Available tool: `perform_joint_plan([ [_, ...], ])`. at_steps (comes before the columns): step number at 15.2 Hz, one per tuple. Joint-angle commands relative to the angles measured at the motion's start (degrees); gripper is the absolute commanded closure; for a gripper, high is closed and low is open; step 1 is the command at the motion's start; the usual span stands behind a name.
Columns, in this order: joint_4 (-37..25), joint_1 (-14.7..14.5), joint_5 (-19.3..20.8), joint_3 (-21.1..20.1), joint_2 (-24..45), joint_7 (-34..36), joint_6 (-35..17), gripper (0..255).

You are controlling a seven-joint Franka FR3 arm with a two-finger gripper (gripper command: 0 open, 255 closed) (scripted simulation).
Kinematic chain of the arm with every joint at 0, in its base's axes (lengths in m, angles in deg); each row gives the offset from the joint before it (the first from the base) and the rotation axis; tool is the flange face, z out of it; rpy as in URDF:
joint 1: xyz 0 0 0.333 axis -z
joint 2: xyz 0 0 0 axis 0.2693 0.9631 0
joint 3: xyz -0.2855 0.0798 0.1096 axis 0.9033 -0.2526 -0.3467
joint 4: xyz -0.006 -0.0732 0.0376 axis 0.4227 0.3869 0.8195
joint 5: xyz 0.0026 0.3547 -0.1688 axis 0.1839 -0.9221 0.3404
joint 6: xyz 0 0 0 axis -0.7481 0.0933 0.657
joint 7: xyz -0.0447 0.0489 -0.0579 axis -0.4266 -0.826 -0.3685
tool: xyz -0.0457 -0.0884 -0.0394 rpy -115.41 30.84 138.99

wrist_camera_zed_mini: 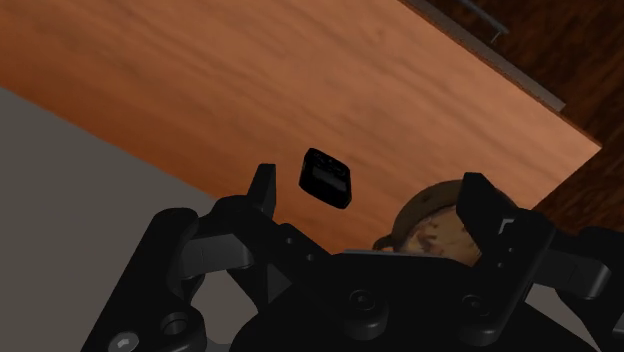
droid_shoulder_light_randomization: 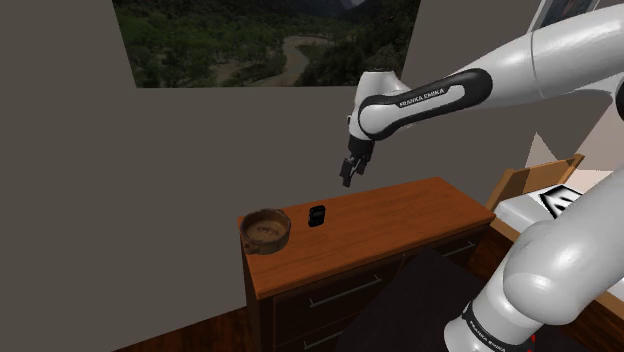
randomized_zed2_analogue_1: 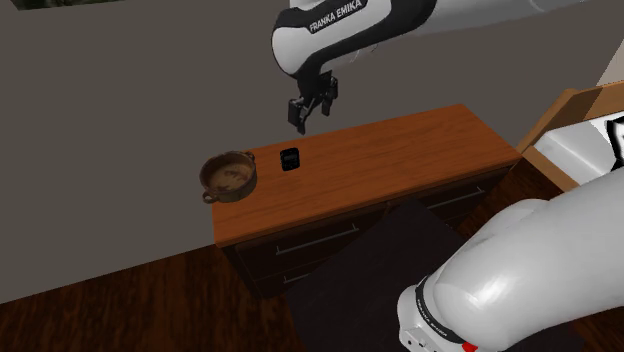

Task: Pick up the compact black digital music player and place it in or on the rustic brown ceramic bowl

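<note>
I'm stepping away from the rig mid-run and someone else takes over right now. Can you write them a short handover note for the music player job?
Tool: open and empty, hovering above the wooden dresser, near the player but not touching it.
Black music player: lying on the dresser top, beside the brown bowl and apart from it.
Bowl: stands at the end of the dresser top, without the player.
Done: approach only; nothing grasped yet.
Left: lower onto the player, close on it, lift it, carry it to the bowl and release.

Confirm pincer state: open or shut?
Open. On the pincer, the two fingers stand apart in the wrist view, clasping nothing; the music player lies untouched on the dresser.
</note>
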Motion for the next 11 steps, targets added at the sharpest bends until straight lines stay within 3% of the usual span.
perform_joint_plan([
  [1,-0.9,-0.2,-0.2,-0.1,4.4,0.0,-3.3,0],
  [11,-11.7,0.0,-1.5,-0.1,26.4,-2.3,-13.5,0],
])
